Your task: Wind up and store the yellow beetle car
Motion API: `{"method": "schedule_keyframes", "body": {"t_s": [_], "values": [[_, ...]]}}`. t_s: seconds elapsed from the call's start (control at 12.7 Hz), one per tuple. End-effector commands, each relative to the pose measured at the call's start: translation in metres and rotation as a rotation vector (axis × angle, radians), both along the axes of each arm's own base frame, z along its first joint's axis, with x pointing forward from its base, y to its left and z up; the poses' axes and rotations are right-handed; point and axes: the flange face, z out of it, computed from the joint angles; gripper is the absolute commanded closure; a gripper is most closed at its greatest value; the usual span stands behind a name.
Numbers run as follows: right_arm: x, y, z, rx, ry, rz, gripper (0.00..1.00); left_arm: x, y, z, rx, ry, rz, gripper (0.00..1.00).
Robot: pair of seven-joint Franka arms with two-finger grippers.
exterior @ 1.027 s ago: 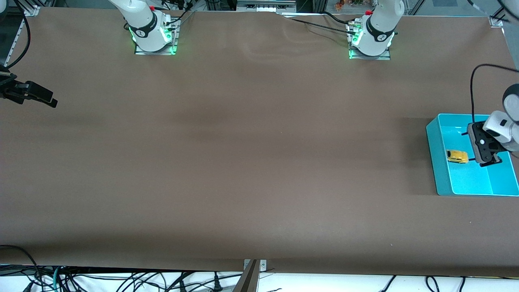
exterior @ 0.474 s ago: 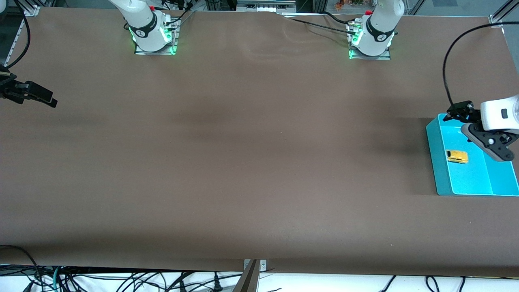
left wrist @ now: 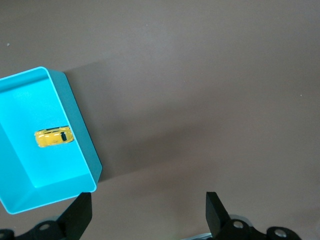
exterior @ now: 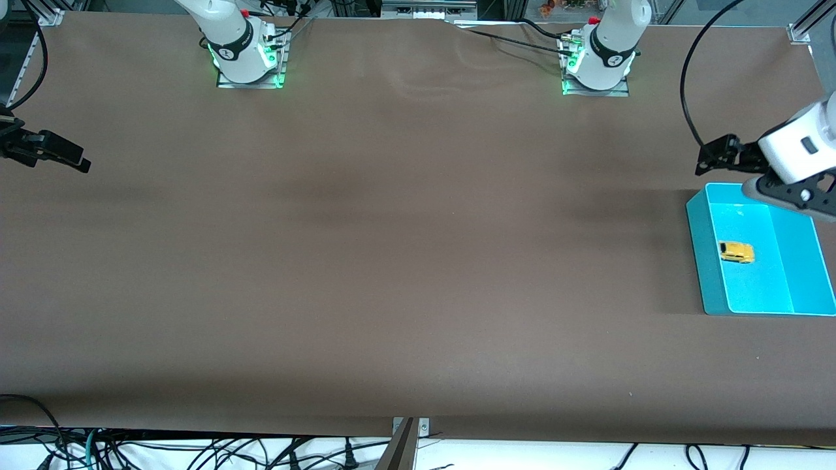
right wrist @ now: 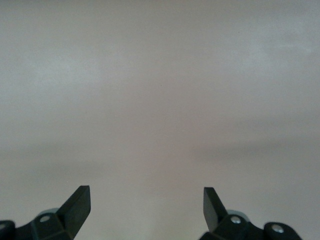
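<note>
The yellow beetle car [exterior: 737,252] lies on the floor of the cyan bin [exterior: 697,235] at the left arm's end of the table. It also shows in the left wrist view [left wrist: 52,137], inside the bin [left wrist: 77,120]. My left gripper [exterior: 826,209] is open and empty, up in the air over the bin's edge on the robots' side. In its wrist view [left wrist: 147,205] the jaws stand wide apart over bare table beside the bin. My right gripper [exterior: 80,162] is open and empty and waits at the right arm's end of the table, over bare table in its wrist view [right wrist: 146,197].
The brown table [exterior: 405,228] holds nothing else. A black cable [exterior: 684,78] loops above the left arm's wrist. Both arm bases [exterior: 247,59] [exterior: 597,62] stand along the table's edge on the robots' side.
My left gripper has lifted out of the bin and swung toward the robots' side, empty. The car has stayed where it was in the bin. The right arm has not moved.
</note>
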Motion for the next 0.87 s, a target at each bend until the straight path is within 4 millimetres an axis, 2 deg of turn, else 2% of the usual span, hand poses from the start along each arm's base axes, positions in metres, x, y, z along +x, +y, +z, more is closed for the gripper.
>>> {"method": "schedule_keyframes", "body": {"t_s": [0.0, 0.08, 0.24, 0.4, 0.55, 0.79], "values": [[-0.003, -0.006, 0.005, 0.008, 0.004, -0.001, 0.0, -0.003, 0.013, 0.036, 0.011, -0.052, 0.035, 0.0], [-0.004, -0.006, 0.004, 0.008, 0.006, -0.001, 0.0, -0.004, 0.017, 0.056, 0.018, -0.095, 0.042, 0.0], [-0.004, -0.006, 0.005, 0.01, 0.004, -0.003, 0.0, -0.016, 0.013, 0.069, 0.013, -0.08, 0.095, 0.0], [-0.004, -0.006, 0.004, 0.01, 0.007, -0.003, 0.0, -0.028, 0.004, 0.07, 0.019, -0.023, 0.258, 0.0], [-0.004, -0.007, 0.004, 0.008, 0.006, -0.004, 0.0, -0.033, 0.002, 0.07, 0.02, -0.005, 0.275, 0.0], [-0.004, -0.006, 0.004, 0.01, 0.006, -0.004, 0.0, -0.037, 0.01, 0.065, -0.029, 0.017, 0.286, 0.0]]}}
